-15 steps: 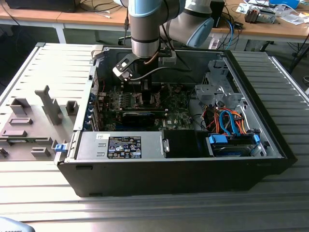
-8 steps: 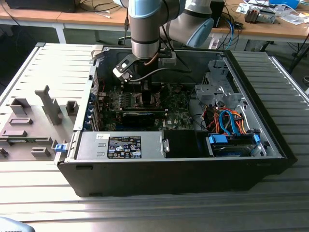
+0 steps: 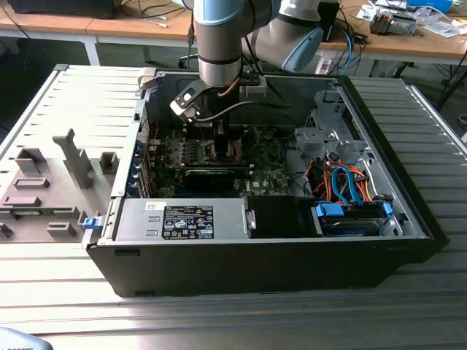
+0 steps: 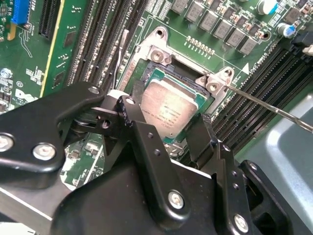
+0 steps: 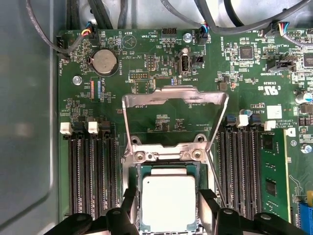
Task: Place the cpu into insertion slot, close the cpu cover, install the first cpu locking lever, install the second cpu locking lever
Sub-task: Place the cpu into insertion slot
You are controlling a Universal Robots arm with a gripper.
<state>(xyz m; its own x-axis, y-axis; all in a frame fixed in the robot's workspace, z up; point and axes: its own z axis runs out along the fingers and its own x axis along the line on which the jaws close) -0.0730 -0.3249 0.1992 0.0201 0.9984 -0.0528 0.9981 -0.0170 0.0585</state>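
The cpu (image 4: pixel 171 110), a flat square chip with a dull silver top, sits level over the insertion slot (image 4: pixel 156 56) on the green motherboard (image 3: pixel 270 171). My gripper (image 4: pixel 166 122) reaches down into the computer case, and its black fingers (image 4: pixel 131 111) sit beside two opposite edges of the chip. In the first wrist view the cpu (image 5: pixel 168 200) lies between the fingers, with my gripper (image 5: pixel 168 209) part open around it. The cpu cover (image 5: pixel 173 95), a thin silvery frame, stands swung open behind the slot (image 5: pixel 166 155). A thin wire locking lever (image 4: pixel 264 105) juts out to one side.
Black memory slots (image 5: pixel 90 171) flank the socket on both sides. A coin battery (image 5: pixel 104 62) and cable connectors sit beyond the cover. The case (image 3: pixel 255 255) holds orange and blue cables (image 3: pixel 343 186) at the exterior view's right. Grey fixtures (image 3: pixel 73 157) stand on the table at its left.
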